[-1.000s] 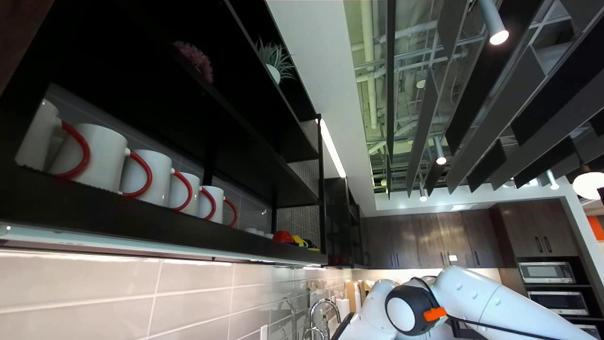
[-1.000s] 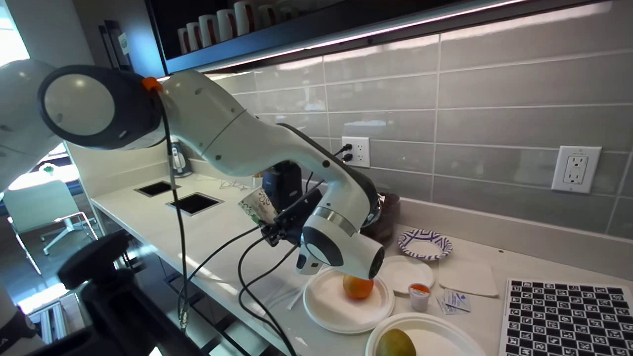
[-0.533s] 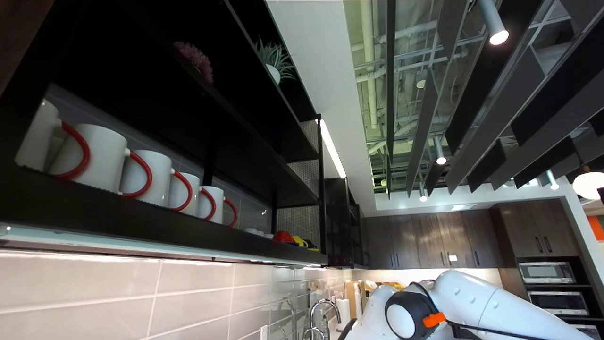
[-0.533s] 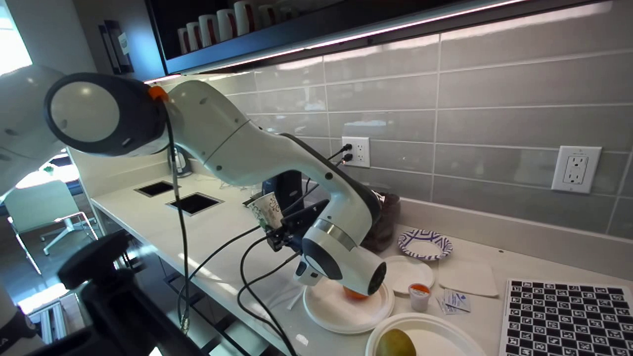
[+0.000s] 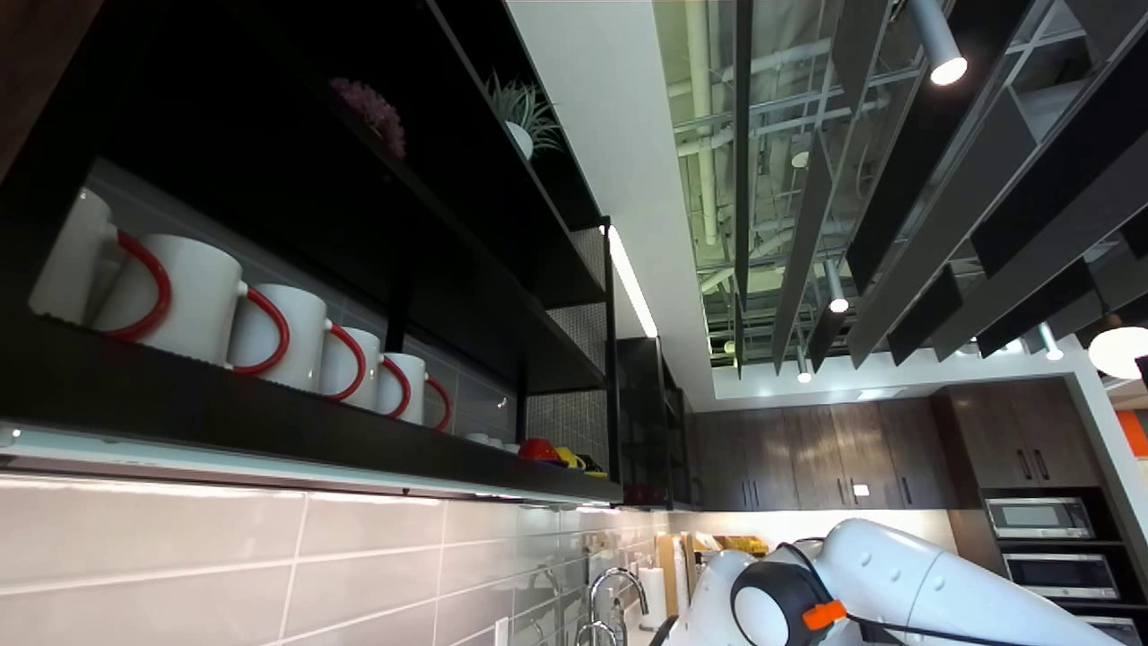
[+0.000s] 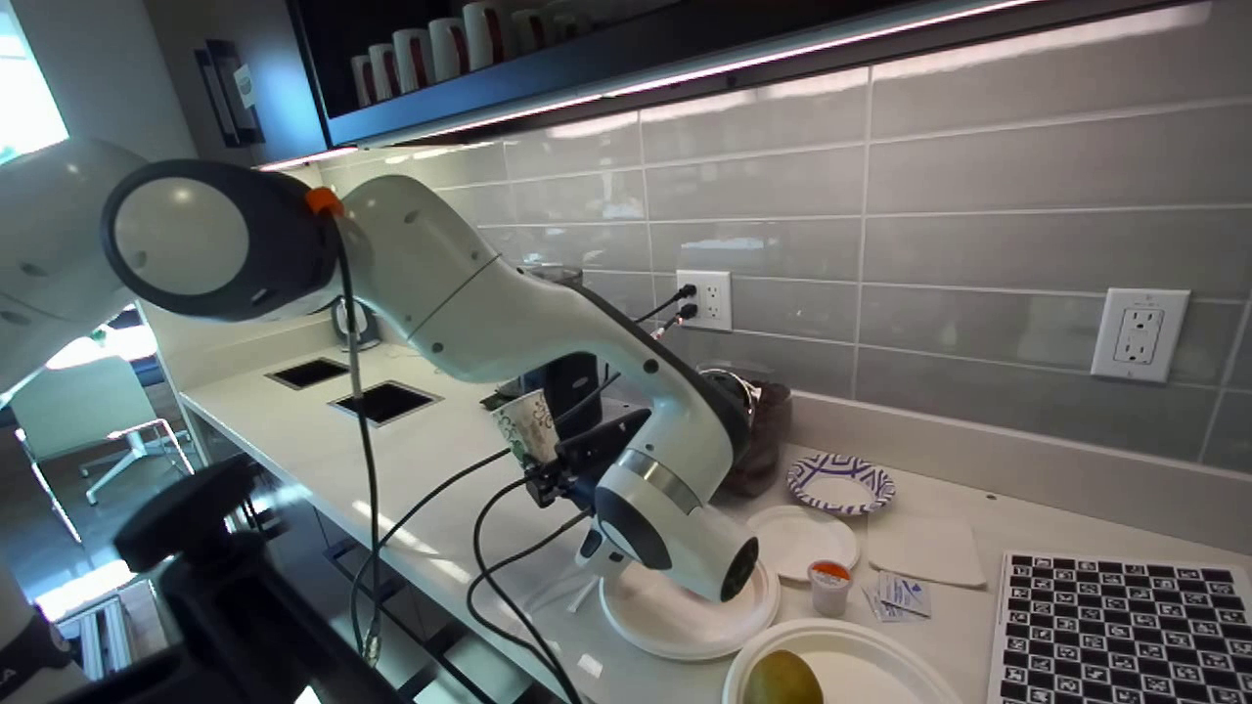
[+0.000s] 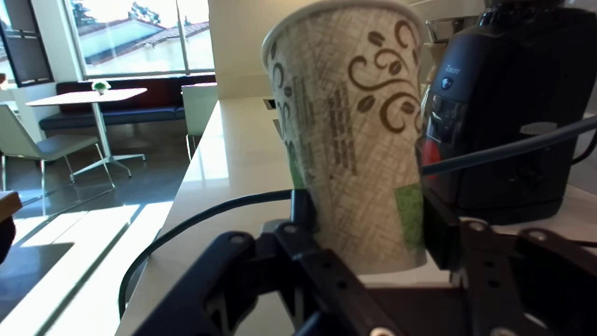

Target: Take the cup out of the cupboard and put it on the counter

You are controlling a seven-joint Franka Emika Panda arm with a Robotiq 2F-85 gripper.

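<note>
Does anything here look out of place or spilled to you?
Two things: the claw grips a cup that looks tilted in an exterior view, when you'd expect it upright, and a cable droops past the edge of the counter, which looks untidy. I see no spill.

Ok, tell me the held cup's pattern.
The cup has brown swirls and beans over beige crosshatching, plus green patches; it shows best in the wrist view.
</note>
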